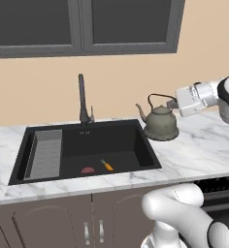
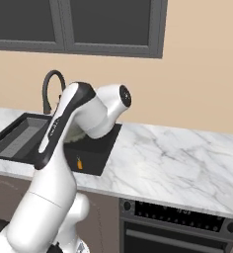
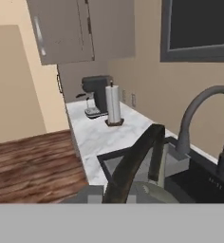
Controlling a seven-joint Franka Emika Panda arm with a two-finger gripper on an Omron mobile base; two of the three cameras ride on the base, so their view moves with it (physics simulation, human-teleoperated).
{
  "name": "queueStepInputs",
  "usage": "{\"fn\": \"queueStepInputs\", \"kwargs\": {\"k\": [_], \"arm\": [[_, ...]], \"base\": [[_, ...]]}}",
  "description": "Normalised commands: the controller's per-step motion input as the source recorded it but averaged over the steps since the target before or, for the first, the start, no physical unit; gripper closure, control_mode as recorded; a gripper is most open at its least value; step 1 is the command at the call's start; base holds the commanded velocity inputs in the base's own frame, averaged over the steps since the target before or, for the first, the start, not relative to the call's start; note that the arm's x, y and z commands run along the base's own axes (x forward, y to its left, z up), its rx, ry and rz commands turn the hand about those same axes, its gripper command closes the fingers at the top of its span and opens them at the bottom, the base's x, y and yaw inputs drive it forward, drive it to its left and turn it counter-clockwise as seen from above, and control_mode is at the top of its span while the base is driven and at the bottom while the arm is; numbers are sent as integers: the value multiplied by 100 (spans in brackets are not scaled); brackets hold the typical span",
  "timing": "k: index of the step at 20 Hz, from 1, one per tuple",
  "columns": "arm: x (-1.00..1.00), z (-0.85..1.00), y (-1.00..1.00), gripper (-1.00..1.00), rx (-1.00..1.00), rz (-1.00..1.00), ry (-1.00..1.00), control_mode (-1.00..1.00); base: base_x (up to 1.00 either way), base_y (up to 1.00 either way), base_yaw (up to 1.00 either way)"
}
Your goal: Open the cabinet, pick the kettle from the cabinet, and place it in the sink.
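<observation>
While the big white marble worktop (image 1: 199,150) is taking up most of the scene and the cabinet (image 1: 82,24) is hanging up top with its doors looking closed from the left base view, the black sink (image 1: 111,145) is sitting right there waiting, with its ribbed tray (image 1: 44,154) on one side, the tall faucet (image 1: 82,99) behind it, and what looks like a carrot (image 1: 106,165) plus a small red thing (image 1: 88,170) lying on the bottom. The kettle (image 1: 160,122) is hovering at the right edge of the sink, more over the basin than over the worktop as far as I can tell, and I can't say for sure whether its base is touching the marble or not. So here's what I'm worrying about: if it gets let go here, it might catch the rim instead of landing cleanly inside, and could tip on that edge. It's also dangling by a thin loop handle, so a fast swing could set it rocking, and the faucet is standing close enough to clip on the way over. The hand (image 1: 173,103) is clamped tight on that black handle, fingers squeezed together around it with the kettle hanging below.
</observation>
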Motion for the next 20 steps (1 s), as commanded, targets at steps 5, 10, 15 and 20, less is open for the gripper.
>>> {"fn": "queueStepInputs", "kwargs": {"k": [5, 10, 15, 20], "arm": [[25, -23, 19, 100, 0, 7, 0, -100], [18, -22, 23, 100, -2, 8, 0, -100], [14, -28, 29, 100, -5, 8, 0, -100], [25, -25, 29, 100, -7, 5, 0, -100]], "base": [[0, 0, 0], [0, 0, 0], [0, 0, 0], [0, 0, 0]]}}
